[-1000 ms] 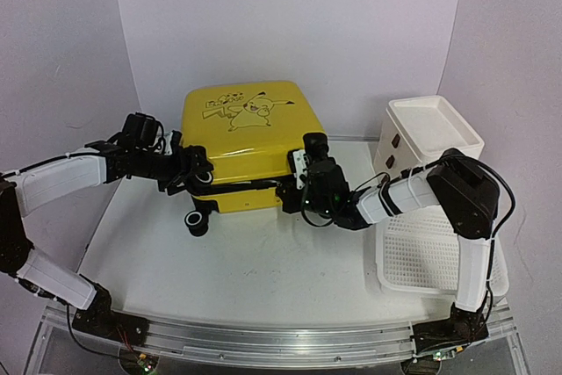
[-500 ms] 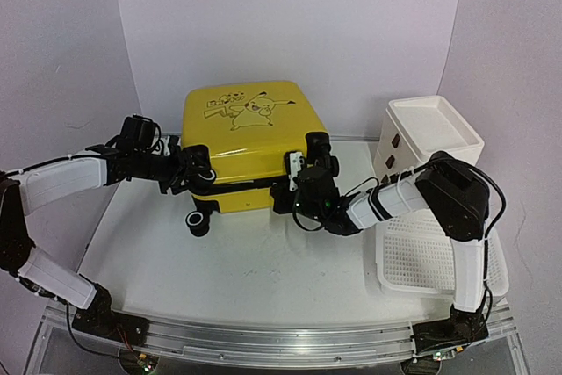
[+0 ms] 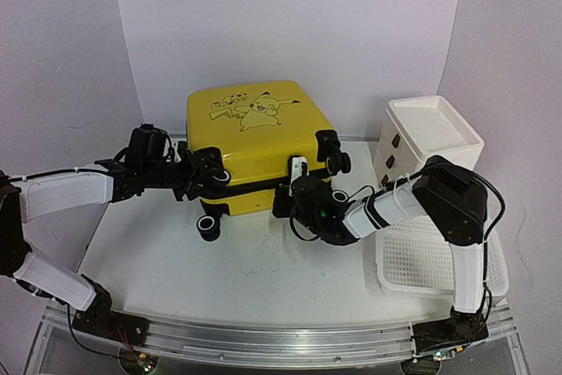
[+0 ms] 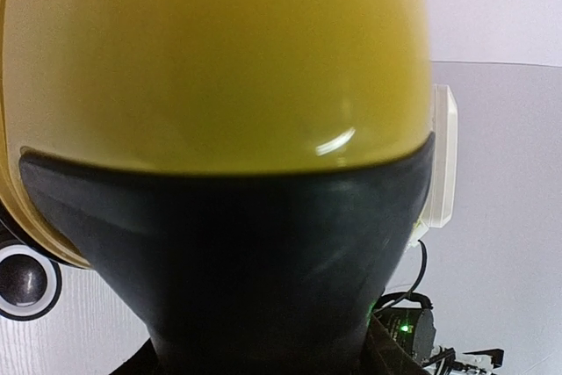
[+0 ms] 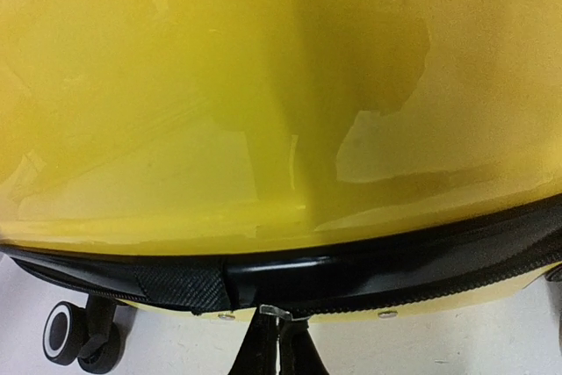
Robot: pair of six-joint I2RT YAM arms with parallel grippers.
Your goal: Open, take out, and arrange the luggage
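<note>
One luggage (image 3: 255, 142), a bright yellow hard shell, lies flat on the tabletop (image 3: 263, 278) at about 12 o'clock from centre, toward the back wall. The lid faces up and sits down on the base. On the lid there is a black cartoon Pikachu drawing (image 3: 263, 104) with a short line of black lettering (image 3: 221, 104) at its 9 o'clock. The letters are too small to read, and no other label shows.

The case sits skewed to the tabletop edges, with its near corner pointing to roughly 7 o'clock. The lid looks close to square from above, so I cannot tell the long axis. One black wheel (image 3: 209, 227) sits at the 7 o'clock corner and another wheel (image 3: 336, 162) at the 3 o'clock side. The black zipper band (image 5: 351, 274) runs under the yellow shell in the right wrist view.

The left arm (image 3: 66, 192) reaches in from 9 o'clock, with the left jaws against the case's 9 o'clock corner. The shell fills the left wrist view, and they are pinching the corner. The right arm (image 3: 395, 204) reaches in from 4 o'clock, with the right jaws at the middle of the near side by the band. They are shut.

A white cabinet (image 3: 430, 133) stands at 2 o'clock and a white perforated basket (image 3: 413, 261) at 4 o'clock. Both are apart from the case.
</note>
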